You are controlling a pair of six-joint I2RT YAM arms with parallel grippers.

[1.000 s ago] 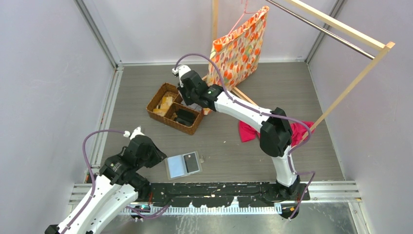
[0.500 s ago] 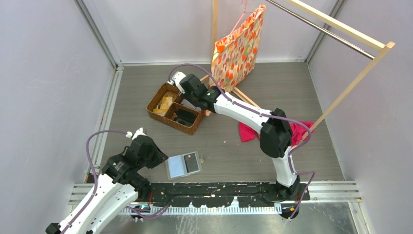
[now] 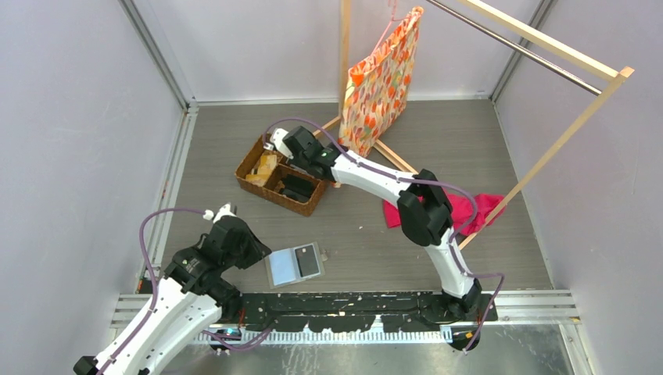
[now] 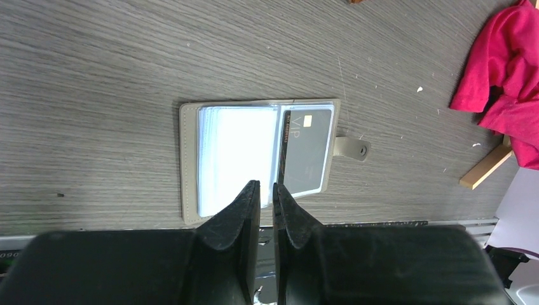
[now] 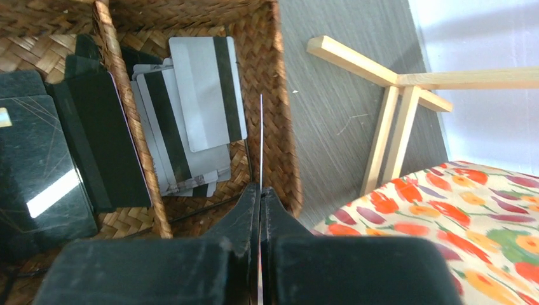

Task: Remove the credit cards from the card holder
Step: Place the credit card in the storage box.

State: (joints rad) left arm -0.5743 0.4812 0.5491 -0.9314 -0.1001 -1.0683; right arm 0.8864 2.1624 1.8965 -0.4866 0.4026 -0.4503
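Right pincer (image 5: pixel 260 190) grips a card edge-on over the wicker basket (image 5: pixel 279 127) holding several; card holder (image 4: pixel 257 155) keeps one dark card (image 4: pixel 308 152)

The card holder (image 3: pixel 294 264) is lying open on the table (image 3: pixel 469 141), just in front of the arm bases, with the left gripper (image 4: pixel 264 194) hanging right by its left edge. Well behind it, the basket (image 3: pixel 311 205) is sitting with the right gripper (image 5: pixel 260 190) poised above it, pinching one card (image 5: pixel 261 136) edge-on. More credit cards (image 5: pixel 202 95) are lying stacked in one compartment. The cloth (image 3: pixel 477 209) is lying to the right; the bag (image 3: pixel 381 82) is hanging behind the basket.
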